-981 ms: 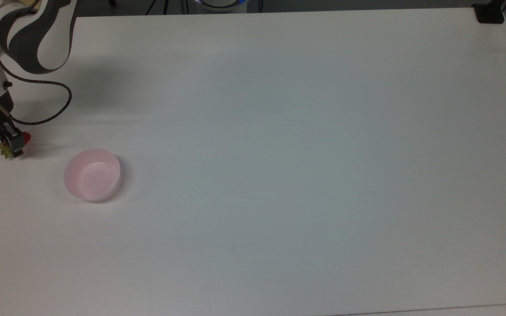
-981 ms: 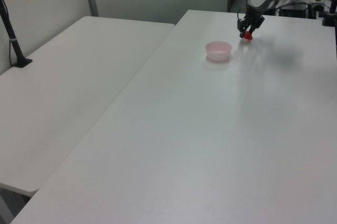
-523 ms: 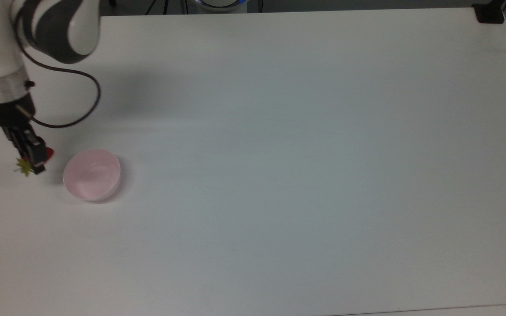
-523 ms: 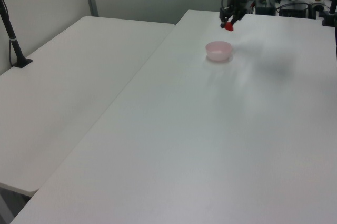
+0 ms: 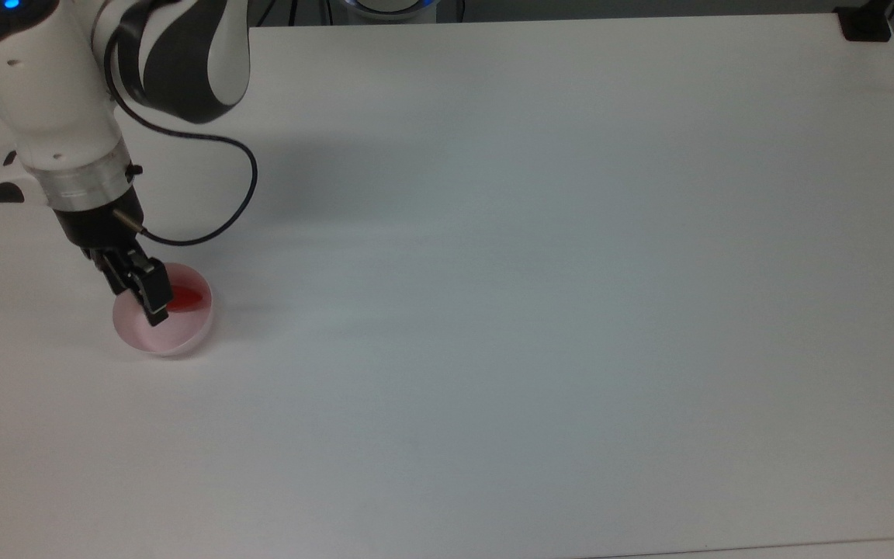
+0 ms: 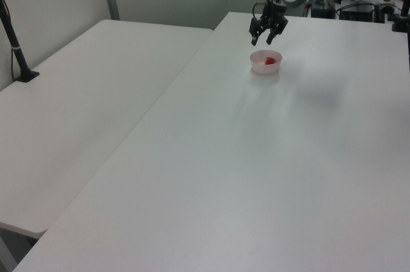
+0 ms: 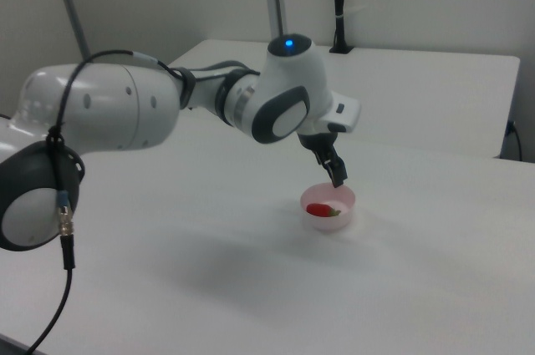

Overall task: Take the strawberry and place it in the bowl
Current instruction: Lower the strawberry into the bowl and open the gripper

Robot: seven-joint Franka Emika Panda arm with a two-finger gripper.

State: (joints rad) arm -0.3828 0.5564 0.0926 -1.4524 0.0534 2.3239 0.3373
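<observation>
I had the strawberry lying in the bowl near the surface's edge, my claw spread apart and empty just above, only the retreat left, I judged.

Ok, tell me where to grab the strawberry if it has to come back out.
Probably across the red body of the strawberry, from straight above: it lies on its side inside the bowl, whose wall blocks any sideways approach. The open tool hangs just above.
</observation>
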